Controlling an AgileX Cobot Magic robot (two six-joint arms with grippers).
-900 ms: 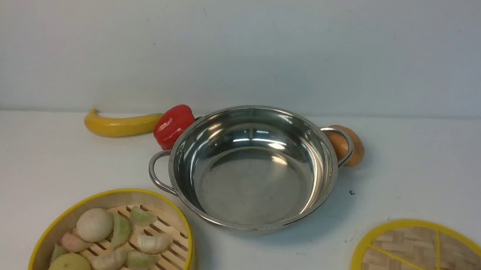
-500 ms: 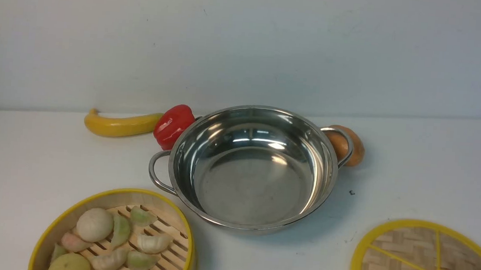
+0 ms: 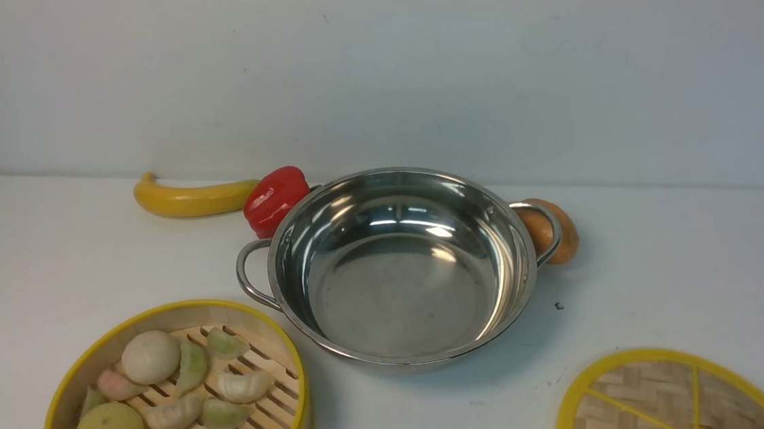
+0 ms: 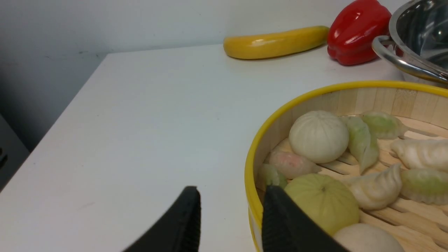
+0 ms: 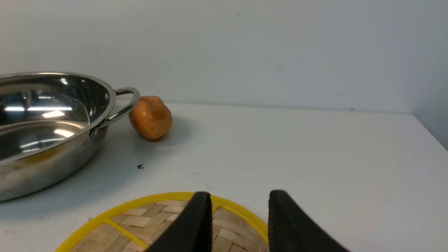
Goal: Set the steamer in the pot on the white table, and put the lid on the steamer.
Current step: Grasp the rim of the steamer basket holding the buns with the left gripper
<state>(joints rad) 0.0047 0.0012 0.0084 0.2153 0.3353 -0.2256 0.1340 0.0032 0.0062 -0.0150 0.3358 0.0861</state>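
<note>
Left gripper (image 4: 231, 220): jaws apart, well above the table, near the steamer (image 4: 350, 99).
Right gripper (image 5: 239, 220): jaws apart, empty, well above the table, short of the lid (image 5: 140, 218).
Steamer: on the table (image 3: 45, 249), seven o'clock from the pot (image 3: 403, 298).
Lid: flat, four o'clock from the pot.

No text, label, brand or number is legible on anything.
</note>
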